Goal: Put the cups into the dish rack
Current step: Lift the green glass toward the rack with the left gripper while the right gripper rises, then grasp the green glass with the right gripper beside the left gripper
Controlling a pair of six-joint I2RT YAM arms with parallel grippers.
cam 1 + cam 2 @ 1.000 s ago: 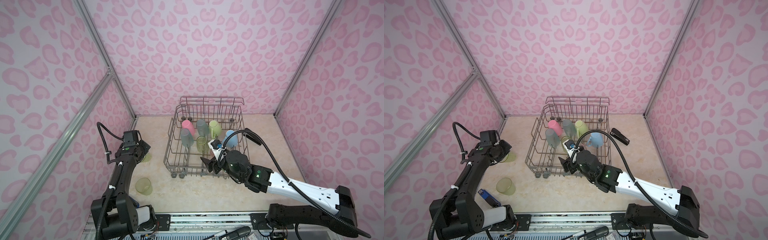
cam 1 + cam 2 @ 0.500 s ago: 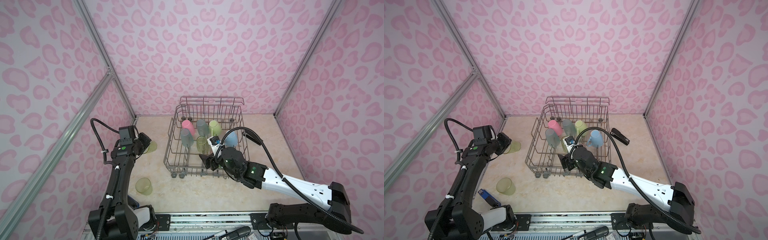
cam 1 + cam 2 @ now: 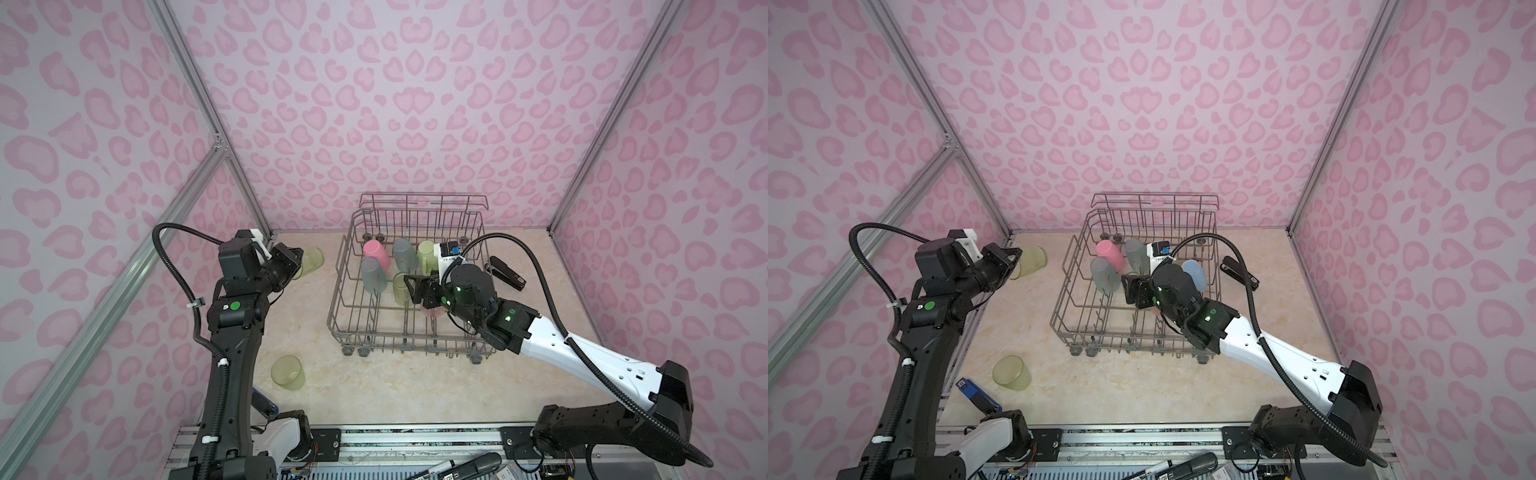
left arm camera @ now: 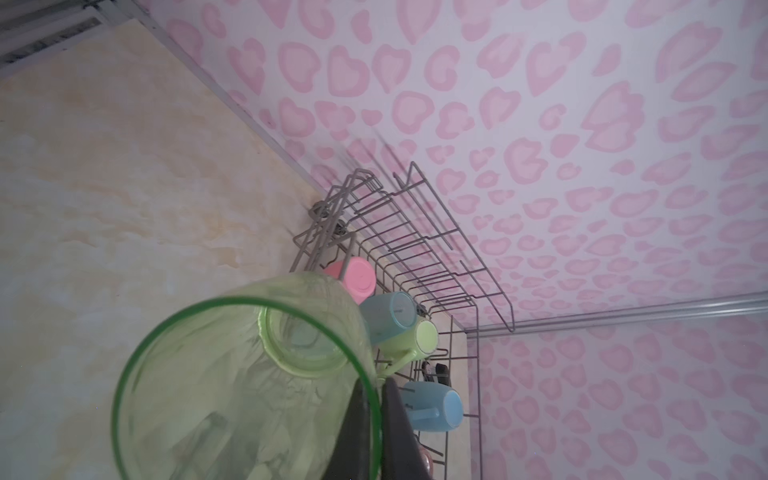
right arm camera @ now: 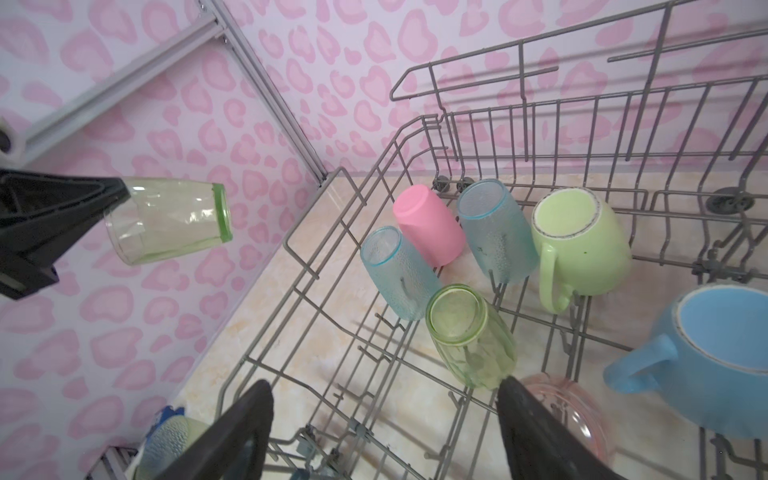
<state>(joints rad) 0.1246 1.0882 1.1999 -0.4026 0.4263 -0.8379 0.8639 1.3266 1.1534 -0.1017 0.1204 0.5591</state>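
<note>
**Left gripper** (image 3: 298, 261): clamped on the rim of a translucent green plastic tumbler (image 3: 312, 259). One second ago this gripper was lower, nearer the beige table (image 3: 415, 395). The tumbler now hangs clear of the table, on its side, with its base pointing away from the fingers toward the large grey wire dish rack (image 3: 374, 320). The pick is therefore complete, and transfer to the rack is judged to be the step in hand.

**Right gripper** (image 5: 384, 392): jaws wide, holding nothing. It has advanced deeper into the rack over the last second. A salmon translucent cup (image 5: 561, 399) lies in the rack just under one finger, so this placement appears finished.

Ahead of the right fingers, six more cups lean on the tines, bases up. One yellow-green tumbler (image 3: 287, 372) remains on the table, behind and below the left gripper. The right gripper should be withdrawn before the left one arrives, to avoid contact over the rack.
</note>
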